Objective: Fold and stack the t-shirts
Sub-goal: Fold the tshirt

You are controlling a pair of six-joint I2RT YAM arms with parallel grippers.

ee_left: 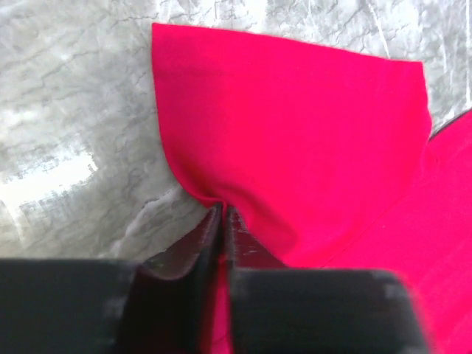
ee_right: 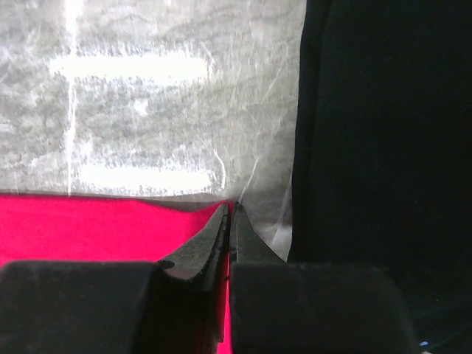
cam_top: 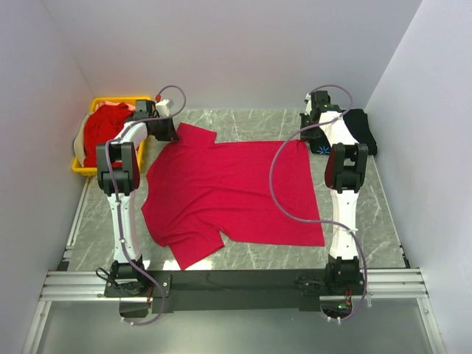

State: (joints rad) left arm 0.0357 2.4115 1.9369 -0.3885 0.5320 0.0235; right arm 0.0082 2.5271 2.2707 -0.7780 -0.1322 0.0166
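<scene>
A bright red t-shirt (cam_top: 236, 192) lies spread flat across the middle of the table, sleeves to the left. At its far left sleeve (ee_left: 295, 125), my left gripper (cam_top: 168, 134) (ee_left: 223, 209) is shut on a pinch of the sleeve's edge, and red cloth shows between the jaws. My right gripper (cam_top: 313, 139) (ee_right: 230, 206) is at the shirt's far right corner (ee_right: 88, 228), shut on that corner. A folded black t-shirt (cam_top: 363, 129) (ee_right: 383, 147) rests just right of the right gripper. Other red t-shirts (cam_top: 103, 129) are heaped in the basket.
A yellow plastic basket (cam_top: 77, 168) stands at the far left against the wall. White walls close in the table at the left, back and right. The marble tabletop (cam_top: 251, 125) shows bare behind the shirt, and a metal rail (cam_top: 236, 284) runs along the near edge.
</scene>
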